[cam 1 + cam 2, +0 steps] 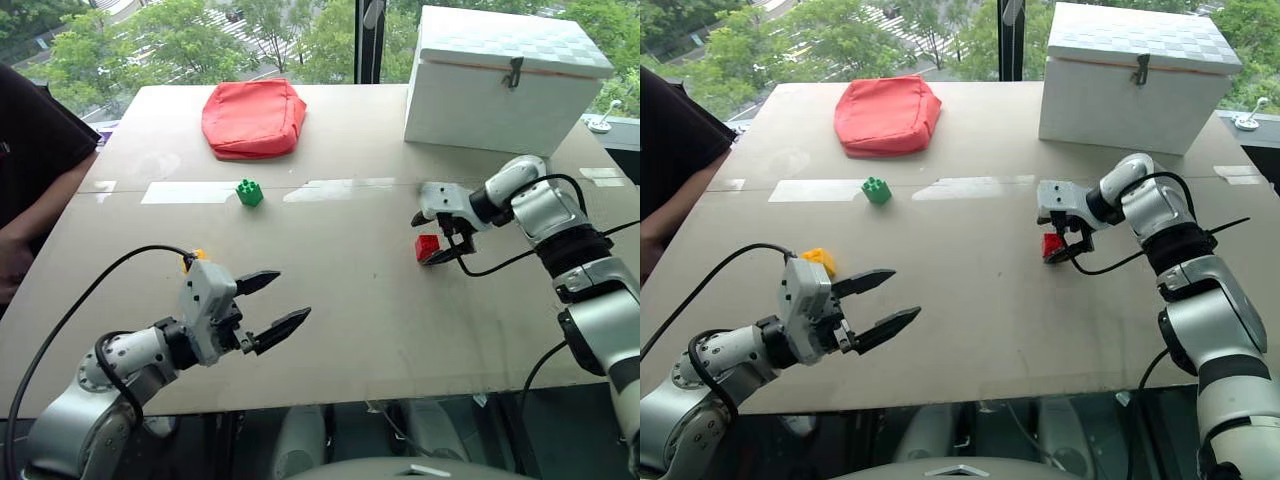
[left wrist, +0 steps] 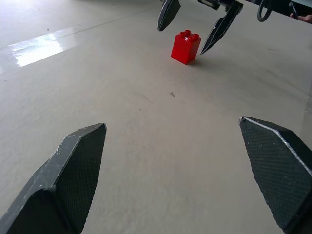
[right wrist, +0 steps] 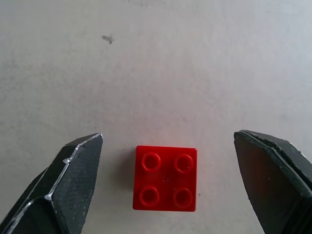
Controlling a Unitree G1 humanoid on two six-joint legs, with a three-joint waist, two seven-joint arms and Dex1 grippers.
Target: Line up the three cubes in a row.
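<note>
The red cube [image 3: 165, 178] stands on the table [image 1: 340, 300] at the right. My right gripper [image 1: 423, 240] hangs just above it, open, with a finger on either side and a gap to each. The green cube [image 1: 249, 192] sits alone at the table's middle left. Near the left front, the yellow cube [image 1: 819, 260] is partly hidden behind my left gripper [image 1: 293, 294]. That gripper is open, holds nothing and points across the table toward the red cube [image 2: 185, 47].
A red cushion-like pouch [image 1: 253, 117] lies at the back left. At the back right stands a big white box [image 1: 505, 80] with a latch. A person's arm [image 1: 25, 215] rests at the table's left edge. Black cables trail from both arms.
</note>
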